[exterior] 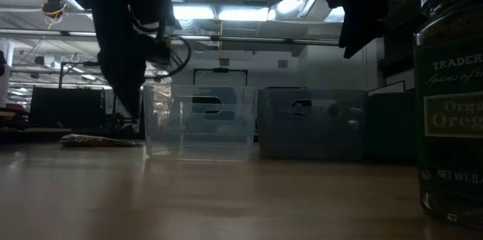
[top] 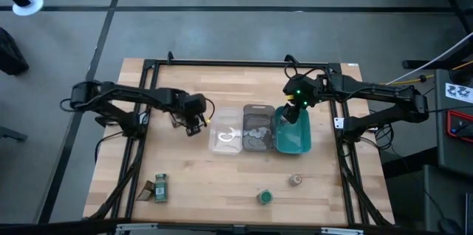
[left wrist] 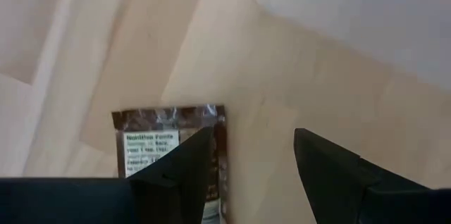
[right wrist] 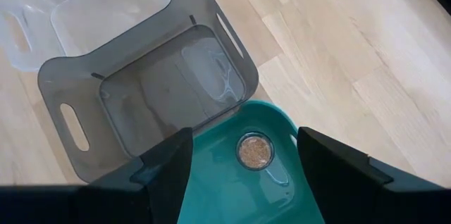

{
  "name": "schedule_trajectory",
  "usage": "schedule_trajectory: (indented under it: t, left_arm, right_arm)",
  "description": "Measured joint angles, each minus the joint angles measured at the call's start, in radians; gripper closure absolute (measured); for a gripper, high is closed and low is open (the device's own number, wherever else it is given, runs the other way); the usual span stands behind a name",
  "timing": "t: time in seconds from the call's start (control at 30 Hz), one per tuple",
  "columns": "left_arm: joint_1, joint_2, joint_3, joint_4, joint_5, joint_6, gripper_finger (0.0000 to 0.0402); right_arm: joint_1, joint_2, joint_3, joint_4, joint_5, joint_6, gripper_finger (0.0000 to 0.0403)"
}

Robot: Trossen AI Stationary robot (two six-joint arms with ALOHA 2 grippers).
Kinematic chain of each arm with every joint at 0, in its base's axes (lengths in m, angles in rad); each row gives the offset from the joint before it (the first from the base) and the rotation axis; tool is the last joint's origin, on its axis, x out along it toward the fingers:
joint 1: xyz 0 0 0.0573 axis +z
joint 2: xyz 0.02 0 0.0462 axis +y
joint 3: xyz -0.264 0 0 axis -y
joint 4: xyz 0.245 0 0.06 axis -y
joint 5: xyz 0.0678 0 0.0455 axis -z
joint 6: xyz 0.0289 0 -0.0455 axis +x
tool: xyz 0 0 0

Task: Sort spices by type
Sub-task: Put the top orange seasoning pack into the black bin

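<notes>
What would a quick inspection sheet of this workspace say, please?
Surface: wooden table, no spills seen.
Job's things: one brown-lidded jar in the teal tray; a second brown-lidded jar, a green-lidded jar and a sachet lie on the table.
Clutter: a green labelled container and a small brown item at the table's front left.
Tools: left tool open over that sachet; right tool open above the teal tray.
Cables: dark loop beside an arm.
Surroundings: grey floor.

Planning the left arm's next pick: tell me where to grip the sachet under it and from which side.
The sachet lies flat on the table, so come straight down from above. The left end effector is open with one finger over the sachet's edge; shift it to straddle the narrow width, then pinch the long edges.
</notes>
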Motion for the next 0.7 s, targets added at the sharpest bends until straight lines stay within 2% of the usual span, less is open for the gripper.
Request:
schedule_trajectory:
  t: [0.3, 0.7]
  left_arm:
    - [-0.008, 0.089, 0.000, -0.148, -0.046, -0.004, 0.0217]
    - [-0.008, 0.184, -0.002, -0.160, -0.131, 0.029, 0.0217]
  right_arm:
    - [0.000, 0.000, 0.000, 0.000, 0.000, 0.000, 0.0148]
    - [0.000, 0.000, 0.000, 0.000, 0.000, -0.008, 0.0148]
